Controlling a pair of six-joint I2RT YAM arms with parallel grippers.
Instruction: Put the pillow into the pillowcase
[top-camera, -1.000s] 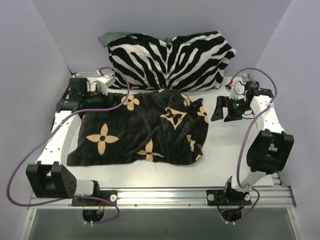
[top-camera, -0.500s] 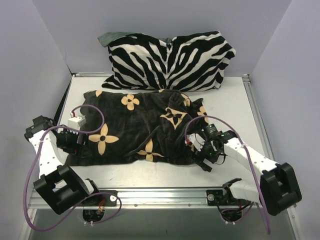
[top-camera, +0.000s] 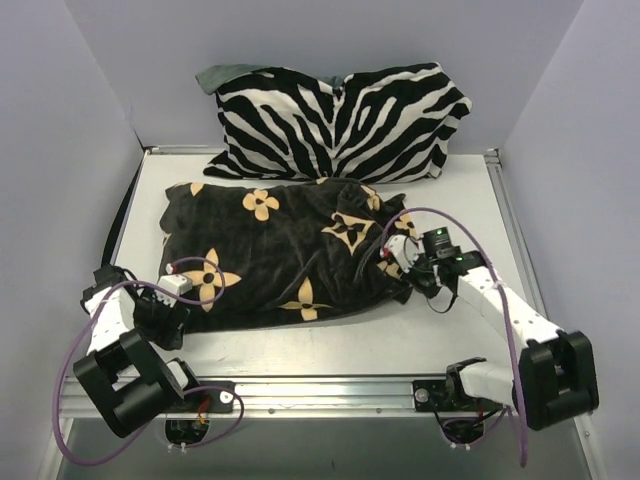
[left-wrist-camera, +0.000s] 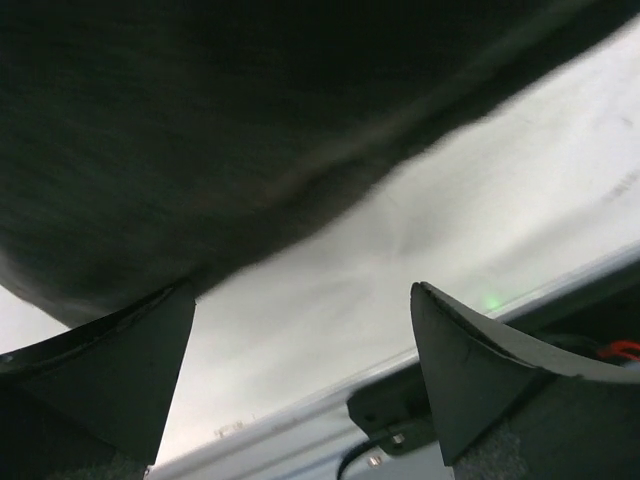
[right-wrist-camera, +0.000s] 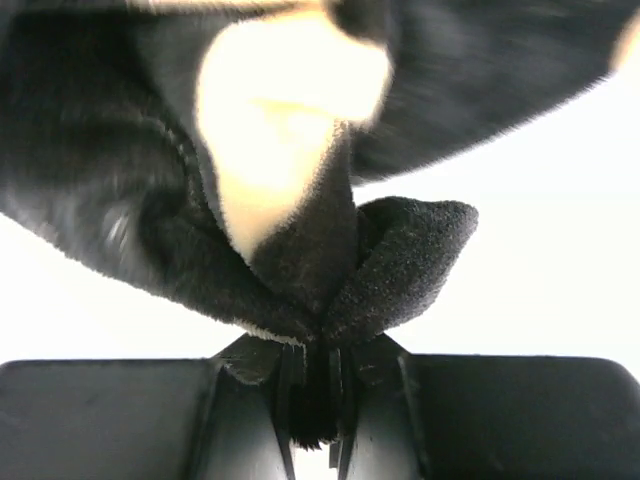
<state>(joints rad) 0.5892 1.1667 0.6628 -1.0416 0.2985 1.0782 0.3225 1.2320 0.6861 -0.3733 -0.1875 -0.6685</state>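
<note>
The black velvety pillowcase (top-camera: 280, 250) with tan flower motifs lies spread over the middle of the table. A zebra-striped pillow shows in the top view. My right gripper (top-camera: 405, 275) is at the case's right edge, shut on a bunched fold of the black fabric (right-wrist-camera: 300, 200); the fold is pinched between the jaws of the right gripper (right-wrist-camera: 312, 350). My left gripper (top-camera: 178, 312) sits low at the case's near-left corner. In the left wrist view the left gripper (left-wrist-camera: 303, 290) stands open with bare table between its fingers, and the dark case (left-wrist-camera: 200, 130) is just above them.
A black-and-white zebra-striped cushion (top-camera: 340, 120) leans against the back wall behind the case. Bare white table (top-camera: 460, 200) shows to the right. The metal rail (top-camera: 330, 385) with both arm bases runs along the near edge. Purple cables loop beside each arm.
Both arms swung in from the back corners to the case's near-left corner and right edge. The right gripper went from open to shut on the case's right edge. The left gripper stayed open.
</note>
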